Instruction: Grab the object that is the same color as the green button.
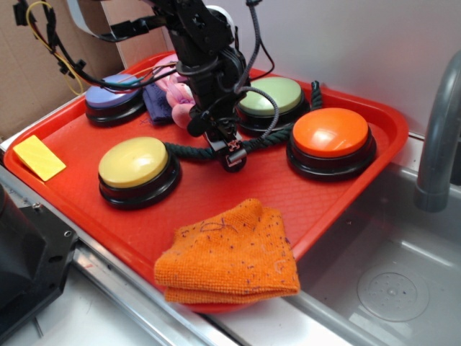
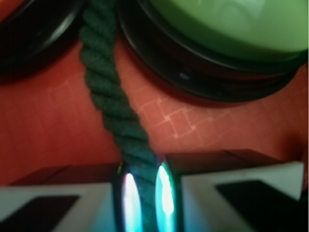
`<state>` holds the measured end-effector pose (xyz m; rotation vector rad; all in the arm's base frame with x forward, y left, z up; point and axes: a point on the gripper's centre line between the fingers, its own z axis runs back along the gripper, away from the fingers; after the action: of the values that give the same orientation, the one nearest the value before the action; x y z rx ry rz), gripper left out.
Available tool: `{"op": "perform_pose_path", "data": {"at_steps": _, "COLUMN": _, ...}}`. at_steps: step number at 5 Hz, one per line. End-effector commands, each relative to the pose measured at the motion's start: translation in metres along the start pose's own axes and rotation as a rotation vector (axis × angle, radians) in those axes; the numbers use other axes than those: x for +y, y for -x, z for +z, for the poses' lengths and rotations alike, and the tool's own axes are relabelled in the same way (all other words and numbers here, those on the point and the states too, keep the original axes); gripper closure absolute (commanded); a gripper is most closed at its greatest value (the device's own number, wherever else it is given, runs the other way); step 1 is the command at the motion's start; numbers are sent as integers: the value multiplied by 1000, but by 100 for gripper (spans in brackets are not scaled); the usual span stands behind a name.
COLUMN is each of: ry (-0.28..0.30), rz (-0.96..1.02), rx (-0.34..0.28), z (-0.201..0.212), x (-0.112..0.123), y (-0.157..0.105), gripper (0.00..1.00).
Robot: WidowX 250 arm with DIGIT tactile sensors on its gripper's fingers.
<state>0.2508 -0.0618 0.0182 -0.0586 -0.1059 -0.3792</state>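
Already the jaws of the black gripper point(image 2: 145, 203) are clenched on the dark green twisted rope point(image 2: 108, 92), which lies on the red plastic tray point(image 1: 79, 180) beside the pale sage-green domed button point(image 1: 272, 94); apparently only lifting remains, though contact looks blurred

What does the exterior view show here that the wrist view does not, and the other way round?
Only the exterior view shows the yellow button, orange button, purple button and orange cloth. Only the wrist view shows the fingers pressed against both sides of the rope. Both show the rope, the green button and the gripper.
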Motion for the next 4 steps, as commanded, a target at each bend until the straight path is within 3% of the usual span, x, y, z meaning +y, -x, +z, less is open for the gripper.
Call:
{"op": "perform_pose_path", "data": {"at_steps": 1, "ry": -9, "rz": 120, "rx": 0, "z": 53, "x": -9, "y": -6, "gripper": 100}}
{"op": "perform_pose_path", "data": {"at_steps": 2, "ry": -50, "rz": 286, "rx": 20, "z": 92, "x": -5, "y": -3, "gripper": 100}}
{"op": "perform_pose_path", "data": {"at_steps": 4, "ry": -113, "rz": 460, "rx": -45, "z": 161, "x": 16, "y": 25, "gripper": 100}}
